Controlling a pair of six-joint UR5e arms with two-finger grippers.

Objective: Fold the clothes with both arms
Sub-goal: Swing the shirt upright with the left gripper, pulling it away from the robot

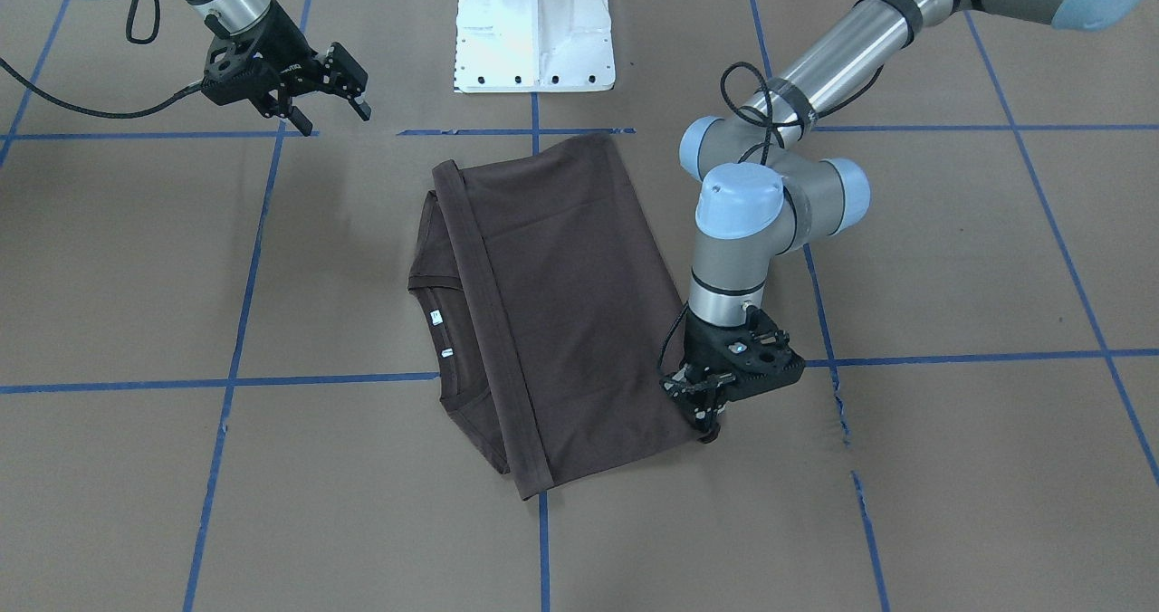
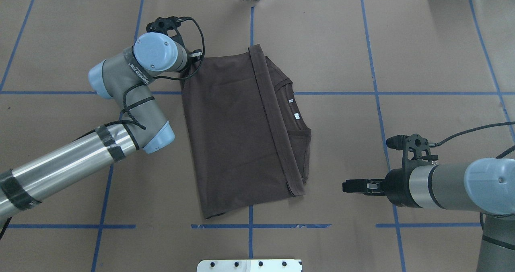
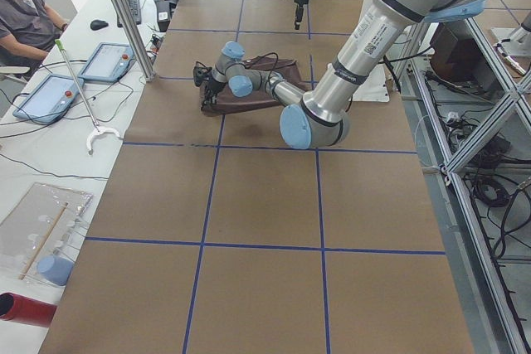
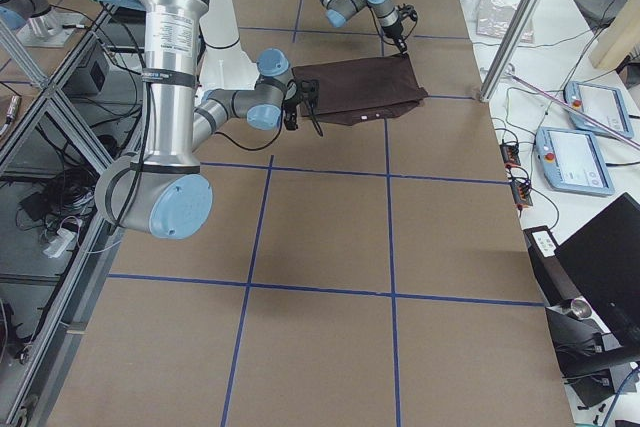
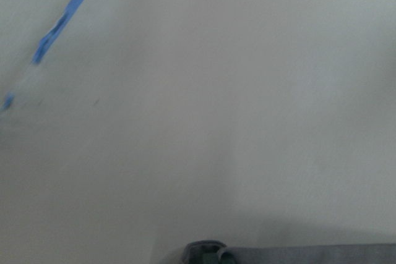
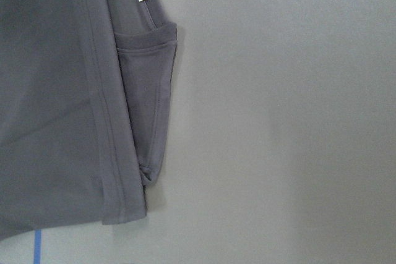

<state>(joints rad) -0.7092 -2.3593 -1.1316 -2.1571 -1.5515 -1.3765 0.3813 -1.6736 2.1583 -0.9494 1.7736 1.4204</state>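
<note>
The dark brown T-shirt (image 1: 561, 304) (image 2: 233, 135) lies folded mid-table, its hemmed bottom edge laid over the chest, with the ribbed collar (image 1: 453, 340) and a white label peeking out beside it. My left gripper (image 1: 711, 429) slants down at the shirt's far corner on my left side. Its fingers are together there, and the left wrist view shows fabric (image 5: 309, 255) running off from them. My right gripper (image 1: 335, 121) (image 2: 348, 185) hovers open and apart from the cloth, level with the shirt's near corner on my right. The right wrist view shows a folded sleeve (image 6: 145, 103).
The brown table surface carries a grid of blue tape lines (image 2: 374, 93). The white metal base (image 1: 534, 33) stands at the table's near edge behind the shirt. Beside the far edge a side bench holds tablets (image 3: 46, 93), and a seated person (image 3: 25, 14) is there.
</note>
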